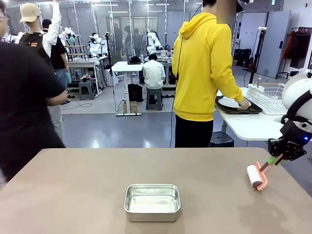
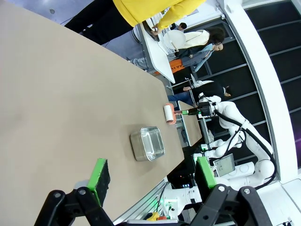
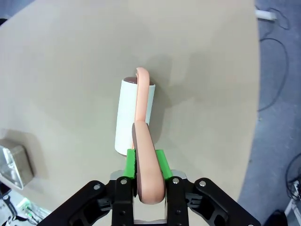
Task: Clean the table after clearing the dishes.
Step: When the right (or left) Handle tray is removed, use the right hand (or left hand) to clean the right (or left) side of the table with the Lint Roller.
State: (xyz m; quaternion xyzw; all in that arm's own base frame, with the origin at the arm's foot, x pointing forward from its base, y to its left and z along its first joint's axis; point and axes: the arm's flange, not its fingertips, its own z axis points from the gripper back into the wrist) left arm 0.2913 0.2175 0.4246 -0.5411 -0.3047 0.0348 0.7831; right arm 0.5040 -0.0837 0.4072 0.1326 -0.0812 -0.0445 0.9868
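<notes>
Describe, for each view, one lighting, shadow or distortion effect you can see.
Front view: the steel pan glints with ceiling light. Left wrist view: wide-angle tilt skews the table. Right wrist view: the lint roller in the right pincer casts a soft shadow.

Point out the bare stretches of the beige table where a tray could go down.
The table is bare left of the steel pan, and along the far edge. A narrower bare strip lies between the pan and the lint roller. The right side is crowded: the right end effector holds the roller there.

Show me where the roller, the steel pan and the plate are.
lint roller (image 3: pixel 133 115), right wrist view, on its white roll.
steel pan (image 1: pixel 152 202), front view, on its inside floor.
plate (image 1: pixel 229 103), front view, on its white face.
</notes>
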